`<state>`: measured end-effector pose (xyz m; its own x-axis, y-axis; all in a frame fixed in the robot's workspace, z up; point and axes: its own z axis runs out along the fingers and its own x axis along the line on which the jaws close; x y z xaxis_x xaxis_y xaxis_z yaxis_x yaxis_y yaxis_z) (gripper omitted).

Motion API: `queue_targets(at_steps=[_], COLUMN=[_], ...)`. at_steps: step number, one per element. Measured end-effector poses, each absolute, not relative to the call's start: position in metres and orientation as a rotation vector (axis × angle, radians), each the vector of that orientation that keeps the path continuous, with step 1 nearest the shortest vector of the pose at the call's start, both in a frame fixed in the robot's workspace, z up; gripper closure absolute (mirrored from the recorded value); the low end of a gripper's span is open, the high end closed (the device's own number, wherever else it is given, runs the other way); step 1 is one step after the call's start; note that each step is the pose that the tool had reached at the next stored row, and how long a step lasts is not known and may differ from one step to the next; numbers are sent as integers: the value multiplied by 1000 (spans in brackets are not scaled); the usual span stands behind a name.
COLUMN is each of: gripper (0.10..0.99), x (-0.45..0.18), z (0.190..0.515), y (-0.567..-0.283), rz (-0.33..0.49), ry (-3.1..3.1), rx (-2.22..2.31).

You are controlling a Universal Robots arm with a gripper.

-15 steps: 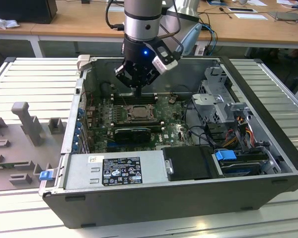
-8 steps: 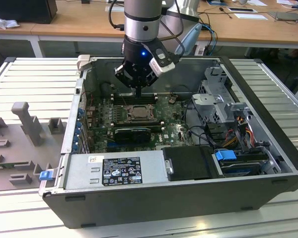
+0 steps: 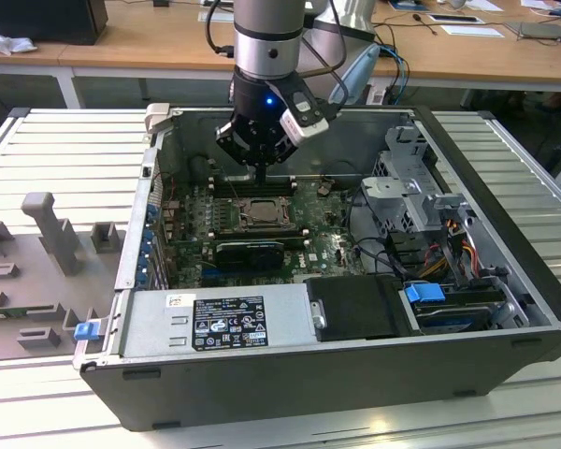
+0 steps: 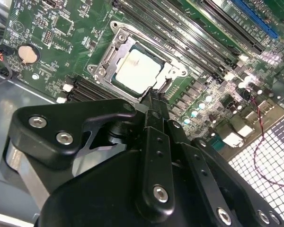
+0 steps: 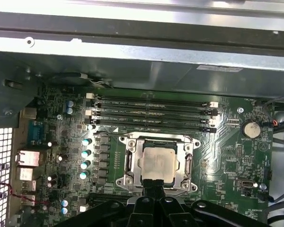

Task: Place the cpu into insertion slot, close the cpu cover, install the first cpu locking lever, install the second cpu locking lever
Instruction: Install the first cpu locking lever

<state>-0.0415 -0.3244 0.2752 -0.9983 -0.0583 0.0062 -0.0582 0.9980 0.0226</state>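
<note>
The cpu, a pale silvery square chip, lies flat in the insertion slot on the green motherboard, also seen in the second wrist view and the exterior view. The cpu cover is a metal frame lying down around the chip, with the chip's top showing through its window. My gripper hangs just above one edge of the socket, fingers pressed together with nothing between them. In the second wrist view the gripper tip overlaps the frame's edge. In the exterior view the gripper points down into the open case.
Long black memory slots run beside the socket. A black ribbed block sits on the socket's near side. The power supply, drive cage and loose cables crowd the case. A coin battery sits on the board.
</note>
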Motion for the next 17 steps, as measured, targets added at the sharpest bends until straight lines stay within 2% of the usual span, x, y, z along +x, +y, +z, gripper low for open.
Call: queue_targets(at_steps=[17], gripper=[980], x=[-63], z=[273], y=[-324], rz=[-46], ry=[-3139], rx=[14])
